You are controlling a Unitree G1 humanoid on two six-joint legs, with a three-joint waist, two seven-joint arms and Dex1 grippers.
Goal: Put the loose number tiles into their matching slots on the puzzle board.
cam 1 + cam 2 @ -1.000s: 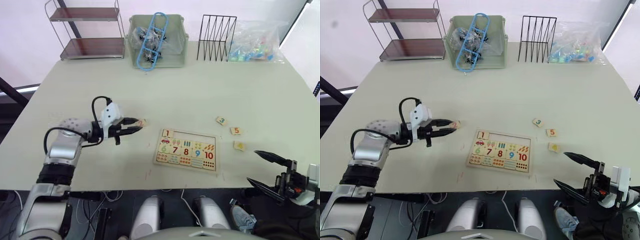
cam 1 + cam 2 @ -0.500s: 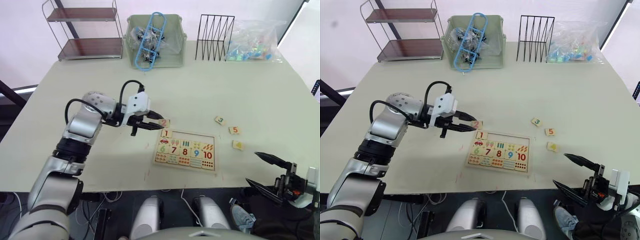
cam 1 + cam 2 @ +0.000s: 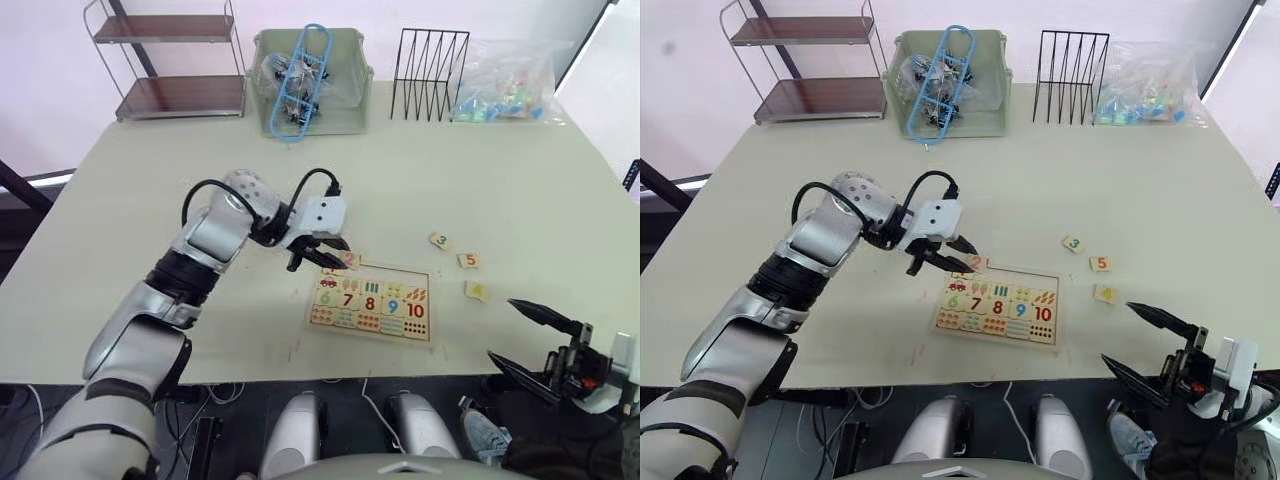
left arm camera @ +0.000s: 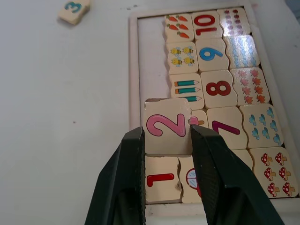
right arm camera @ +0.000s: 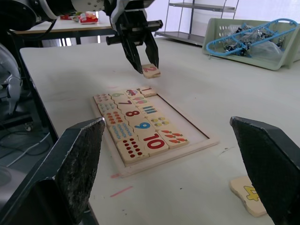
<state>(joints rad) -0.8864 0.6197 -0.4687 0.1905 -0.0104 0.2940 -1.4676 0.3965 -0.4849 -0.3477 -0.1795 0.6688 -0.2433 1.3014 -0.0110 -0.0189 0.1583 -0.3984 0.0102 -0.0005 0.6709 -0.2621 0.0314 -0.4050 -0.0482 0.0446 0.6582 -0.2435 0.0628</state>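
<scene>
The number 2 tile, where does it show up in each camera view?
Left eye: the 2 tile at the puzzle board's far edge, in the left gripper.
Right eye: same spot.
Left wrist: between the fingers.
Right wrist: above the board.
Shared landmark: the 1 tile.

The board (image 4: 133,70) is pale, matt wood with a raised rim; its squares carry smooth printed colours. The "2" tile (image 4: 167,126) is the same pale wood, with slightly chipped edges, and sits between the left gripper's (image 4: 167,140) matt black plastic fingers (image 4: 129,159). The table (image 3: 400,170) looks smooth, matt and off-white. At the far edge stand a green plastic bin (image 3: 350,100), a black wire rack (image 3: 430,60), a clear crinkled plastic bag (image 3: 510,80) and a metal-framed shelf (image 3: 170,60) with dark, wood-look boards.
</scene>
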